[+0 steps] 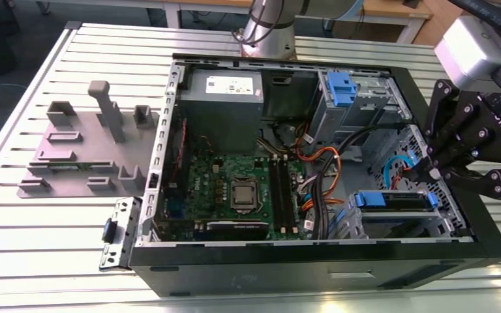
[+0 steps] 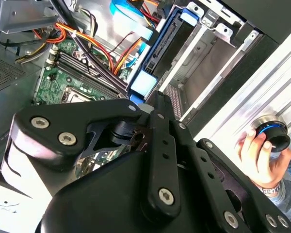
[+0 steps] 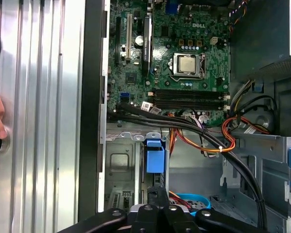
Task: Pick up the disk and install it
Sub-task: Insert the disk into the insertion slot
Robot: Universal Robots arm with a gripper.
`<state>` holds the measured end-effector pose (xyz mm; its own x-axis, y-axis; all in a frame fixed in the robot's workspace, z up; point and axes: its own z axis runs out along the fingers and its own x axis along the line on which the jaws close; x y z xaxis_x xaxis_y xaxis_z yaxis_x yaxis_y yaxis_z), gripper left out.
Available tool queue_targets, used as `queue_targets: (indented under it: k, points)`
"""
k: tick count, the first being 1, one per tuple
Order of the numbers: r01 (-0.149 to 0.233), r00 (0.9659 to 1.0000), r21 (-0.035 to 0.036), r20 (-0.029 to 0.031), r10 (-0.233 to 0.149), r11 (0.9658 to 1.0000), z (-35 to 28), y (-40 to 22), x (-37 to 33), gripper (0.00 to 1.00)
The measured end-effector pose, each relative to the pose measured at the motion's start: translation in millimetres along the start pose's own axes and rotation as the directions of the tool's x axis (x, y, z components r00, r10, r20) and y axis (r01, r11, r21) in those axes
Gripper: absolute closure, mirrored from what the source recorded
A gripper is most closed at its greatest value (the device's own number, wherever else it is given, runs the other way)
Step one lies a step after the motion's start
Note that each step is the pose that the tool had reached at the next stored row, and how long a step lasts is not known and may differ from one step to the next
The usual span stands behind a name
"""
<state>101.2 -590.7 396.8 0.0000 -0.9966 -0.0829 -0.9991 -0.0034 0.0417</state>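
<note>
a: exterior view. where is the disk (image 1: 394,199)?

b: in the lower drive cage (image 1: 425,225) of the open case (image 1: 320,264), at the exterior view's right, its blue bracket level with the cage rails. it looks seated or nearly so. the jaws hang just above and beside it, tips together, nothing between them

a: room to move?

b: tight. the case wall is just outboard of the jaws and orange cables (image 1: 320,163) run beside the cage. the grey stand (image 1: 85,150) is well apart on the counter (image 1: 24,228), so that side is free

a: second wrist view?

b: the disk (image 2: 167,46) lies along its slot between metal rails (image 2: 208,43). the closed jaws sit near its blue tab. a person's hand (image 2: 257,155) rests outside the case on a round control (image 2: 272,130)

a: first wrist view?

b: the blue tab of the disk (image 3: 155,159) is straight ahead of the jaws, with a black cable bundle (image 3: 184,126) crossing beyond it

a: how should this step be done?

b: judgement: press squarely on the bracket's end, along the rails, with no sideways load. keep off the cables and the cage edge, since a tilted disk could jam
</note>
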Motion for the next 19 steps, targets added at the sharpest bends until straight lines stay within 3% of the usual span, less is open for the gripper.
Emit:
queue_targets:
  k: [8, 19]
  points:
    - [0.000, 1.0000, -0.0003, 0.0001, 0.000, 1.0000, 4.2, -9.1, 0.4, 0.90]
    - [0.000, 1.0000, -0.0010, -0.0001, 0.000, 1.0000, 17.6, -24.9, 1.6, 0.90]
